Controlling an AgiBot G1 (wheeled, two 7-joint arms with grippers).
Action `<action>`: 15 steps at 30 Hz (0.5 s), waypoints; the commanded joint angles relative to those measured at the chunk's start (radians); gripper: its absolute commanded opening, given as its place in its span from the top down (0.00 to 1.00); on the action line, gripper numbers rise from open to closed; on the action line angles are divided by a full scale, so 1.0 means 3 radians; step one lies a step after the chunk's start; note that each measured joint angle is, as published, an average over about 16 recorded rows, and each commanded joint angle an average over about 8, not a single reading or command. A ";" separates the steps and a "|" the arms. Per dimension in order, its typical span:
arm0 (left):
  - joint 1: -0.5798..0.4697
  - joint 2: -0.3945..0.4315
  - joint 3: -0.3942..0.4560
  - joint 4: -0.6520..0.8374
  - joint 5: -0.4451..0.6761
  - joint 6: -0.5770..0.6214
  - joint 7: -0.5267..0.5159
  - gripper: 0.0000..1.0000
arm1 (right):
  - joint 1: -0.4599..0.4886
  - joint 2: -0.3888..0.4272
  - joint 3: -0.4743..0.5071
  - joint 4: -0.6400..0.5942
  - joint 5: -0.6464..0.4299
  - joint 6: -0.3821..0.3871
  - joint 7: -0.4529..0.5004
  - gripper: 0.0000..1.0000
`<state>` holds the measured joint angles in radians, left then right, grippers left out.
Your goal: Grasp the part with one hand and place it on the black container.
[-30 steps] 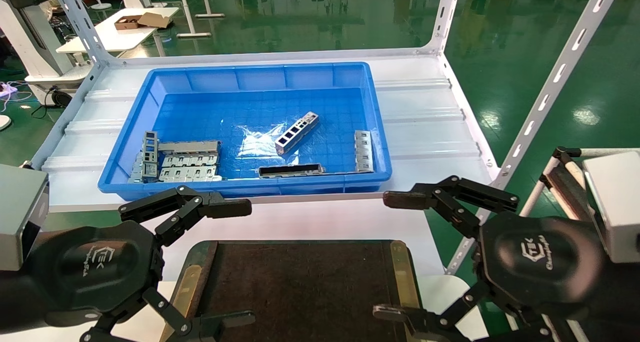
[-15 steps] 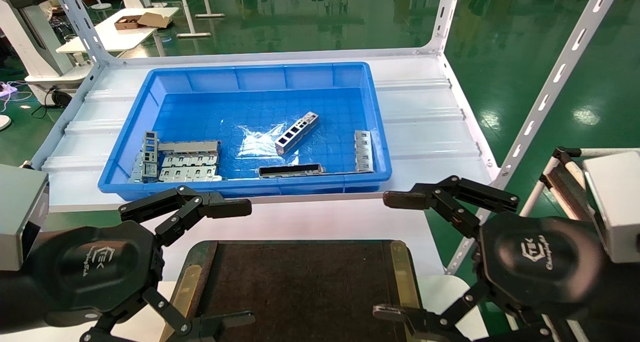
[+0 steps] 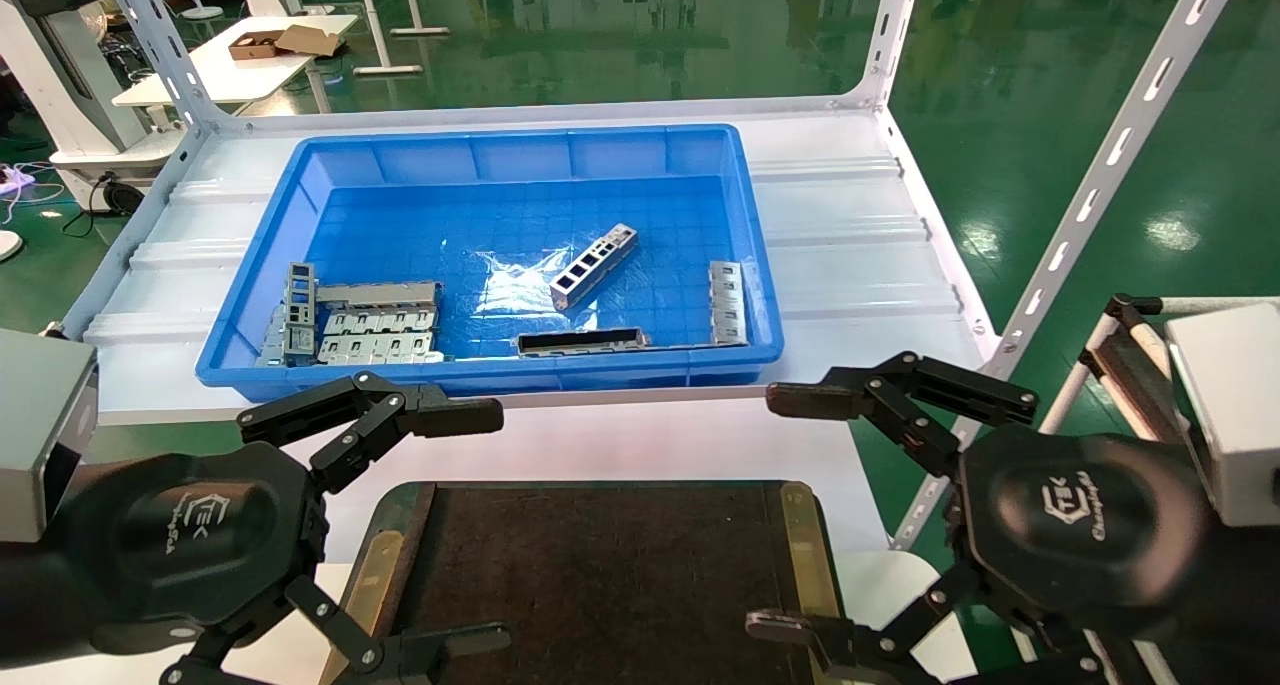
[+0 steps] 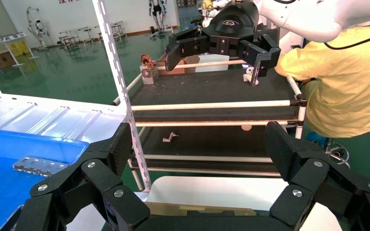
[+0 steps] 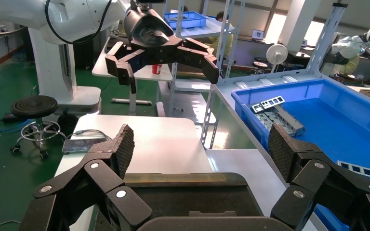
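The part (image 3: 593, 265), a short silver-grey bar with a row of square cut-outs, lies tilted in the middle of the blue bin (image 3: 500, 143). The black container (image 3: 600, 575) sits in front of the bin, its top bare; it also shows in the right wrist view (image 5: 183, 197). My left gripper (image 3: 470, 530) is open and empty at the container's left edge. My right gripper (image 3: 785, 510) is open and empty at its right edge. Both are well short of the part.
In the bin lie flat perforated plates (image 3: 375, 330) at the left, a longer bar with a dark slot (image 3: 582, 341) near the front wall, and another plate (image 3: 727, 302) at the right. White slotted rack posts (image 3: 1100, 180) rise at the table's corners.
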<state>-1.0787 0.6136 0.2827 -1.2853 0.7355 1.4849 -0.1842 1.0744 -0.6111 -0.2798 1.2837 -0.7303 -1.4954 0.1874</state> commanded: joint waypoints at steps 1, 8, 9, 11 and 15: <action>0.0001 -0.0001 -0.0001 0.0001 -0.0004 0.0005 0.0002 0.00 | 0.0000 0.0000 0.0000 0.0000 0.0000 0.0000 0.0000 0.00; -0.0071 0.0065 0.0025 -0.0035 0.0139 -0.0198 -0.0021 0.00 | 0.0001 0.0000 -0.0002 -0.0002 0.0001 0.0000 -0.0001 0.00; -0.0089 0.0079 0.0034 -0.0035 0.0169 -0.0241 -0.0037 0.00 | 0.0001 0.0000 -0.0002 -0.0002 0.0001 0.0000 -0.0002 0.00; -0.0131 0.0110 0.0056 -0.0032 0.0245 -0.0335 -0.0069 0.00 | 0.0002 0.0000 -0.0003 -0.0002 0.0001 0.0000 -0.0002 0.00; -0.0237 0.0195 0.0113 -0.0002 0.0429 -0.0545 -0.0139 0.00 | 0.0002 0.0001 -0.0004 -0.0003 0.0002 0.0000 -0.0002 0.00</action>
<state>-1.1546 0.6773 0.3191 -1.2797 0.8640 1.3219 -0.2314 1.0750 -0.6109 -0.2810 1.2829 -0.7297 -1.4954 0.1866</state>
